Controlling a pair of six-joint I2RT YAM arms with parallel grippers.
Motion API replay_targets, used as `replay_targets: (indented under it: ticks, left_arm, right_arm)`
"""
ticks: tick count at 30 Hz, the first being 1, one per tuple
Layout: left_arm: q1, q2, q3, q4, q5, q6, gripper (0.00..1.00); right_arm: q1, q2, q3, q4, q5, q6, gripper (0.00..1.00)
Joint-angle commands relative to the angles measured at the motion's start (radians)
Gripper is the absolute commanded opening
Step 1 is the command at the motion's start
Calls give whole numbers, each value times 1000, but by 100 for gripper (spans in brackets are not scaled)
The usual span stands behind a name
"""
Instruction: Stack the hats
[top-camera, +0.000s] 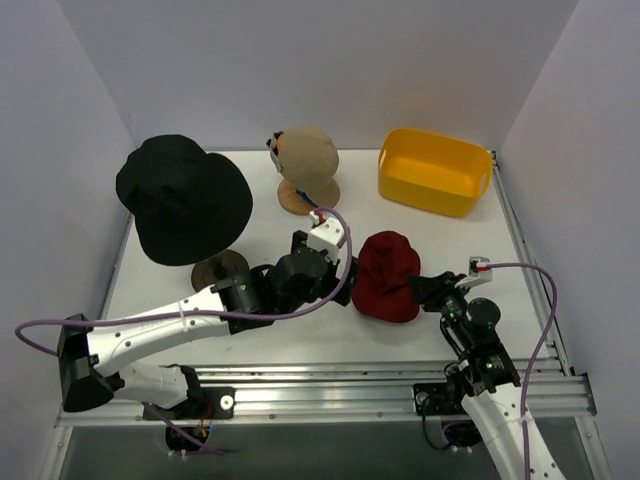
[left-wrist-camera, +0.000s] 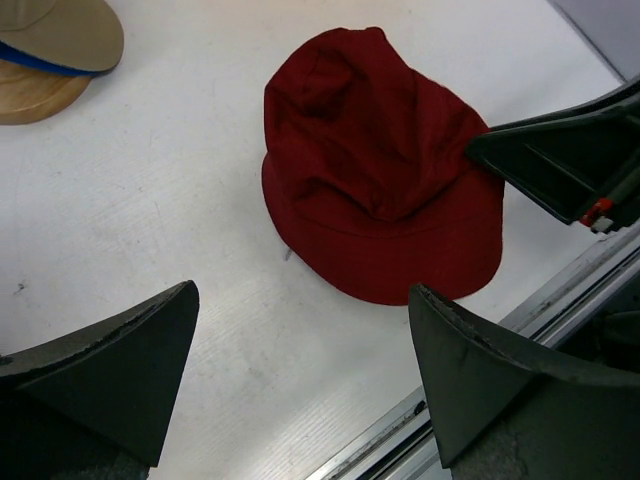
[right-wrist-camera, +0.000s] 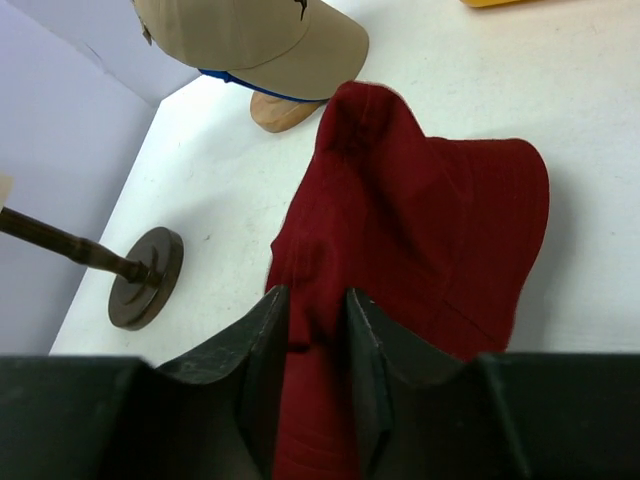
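Observation:
The dark red bucket hat (top-camera: 388, 277) is crumpled, well above the table at front centre. My right gripper (top-camera: 428, 289) is opening around a fold of its brim; in the right wrist view the red hat (right-wrist-camera: 430, 220) has its cloth between the fingers (right-wrist-camera: 316, 300). My left gripper (left-wrist-camera: 302, 288) is open and empty, just left of the red hat (left-wrist-camera: 380, 190) and above the table. The black bucket hat (top-camera: 183, 198) hangs on a stand at the left. The tan cap (top-camera: 308, 155) sits over the blue cap (right-wrist-camera: 240, 82) at the back centre.
A yellow bin (top-camera: 434, 170) stands at the back right. The dark round base of the stand (top-camera: 220, 270) is close to my left arm. A round wooden base (top-camera: 308, 195) is under the stacked caps. The metal rail (top-camera: 400, 385) runs along the front edge.

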Motion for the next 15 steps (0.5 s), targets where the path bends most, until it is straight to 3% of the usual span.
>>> replay_targets:
  ticks: [1, 6, 15]
  left_arm:
    - [-8, 43, 59, 20, -29, 3, 95]
    - [-13, 113, 86, 73, 20, 49, 94]
    - [-8, 311, 223, 9, -27, 28, 90]
  right_arm:
    - [7, -107, -19, -80, 11, 62, 27]
    - [10, -196, 27, -199, 59, 98, 42]
    - [9, -155, 151, -404, 192, 153, 45]
